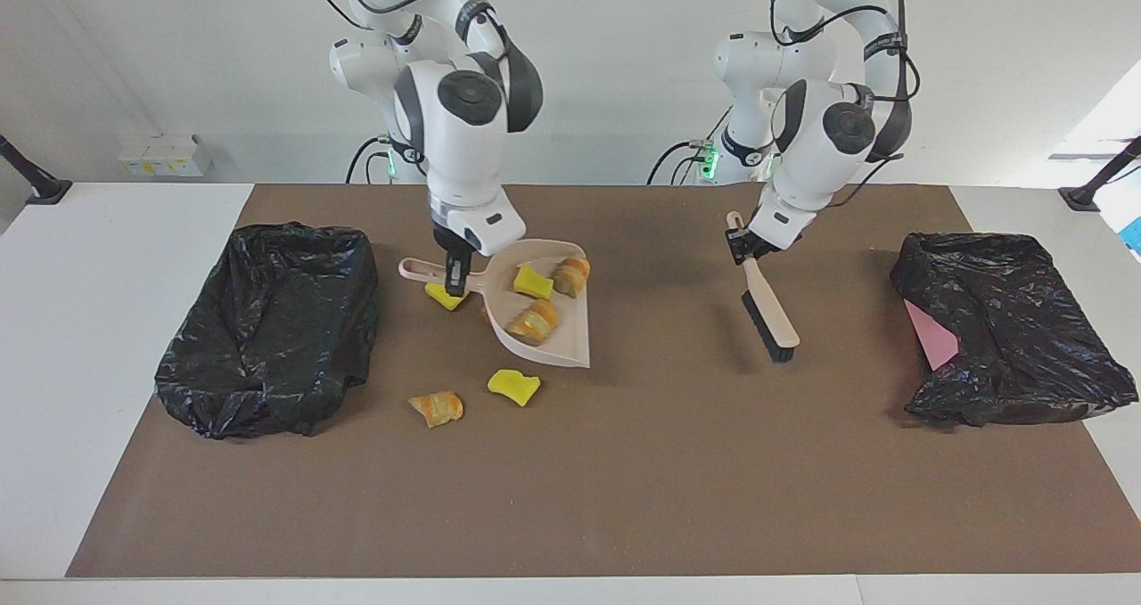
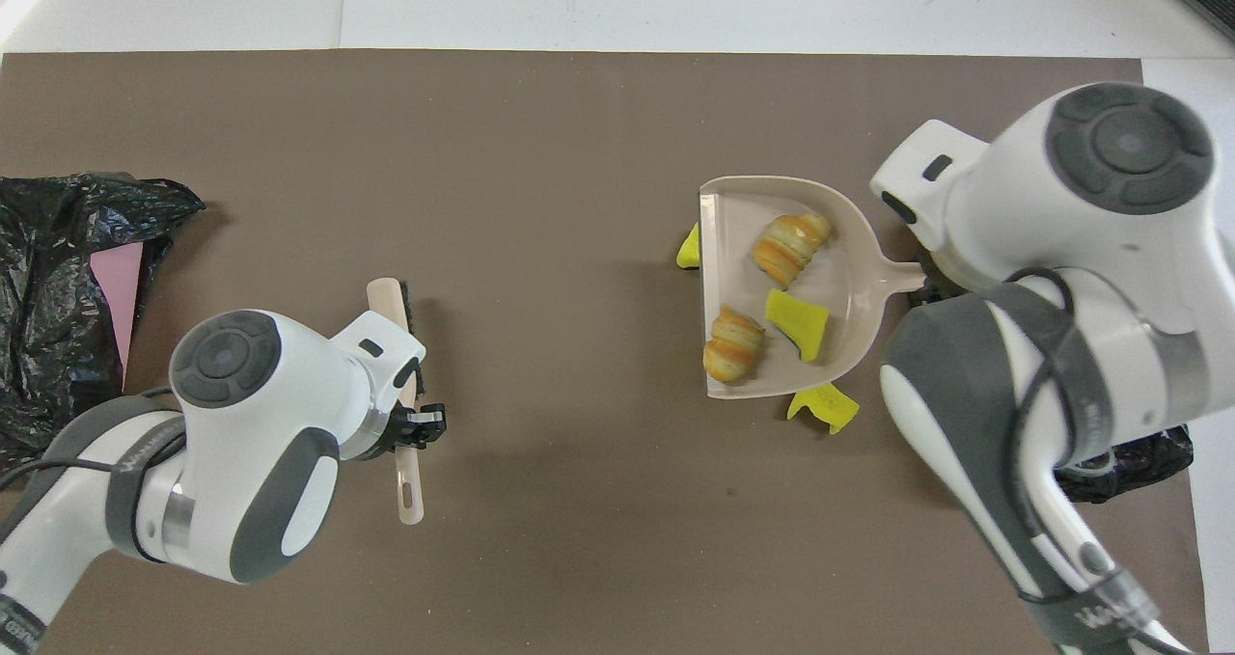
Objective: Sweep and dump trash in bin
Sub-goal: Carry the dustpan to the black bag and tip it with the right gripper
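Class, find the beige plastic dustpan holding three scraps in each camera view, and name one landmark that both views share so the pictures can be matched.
Facing view: the beige plastic dustpan sits left of centre, raised over the brown mat, its handle in the right gripper.
Overhead view: the dustpan appears right of centre, beside the right arm's white wrist.
Shared landmark: the beige hand brush, held by the left gripper.
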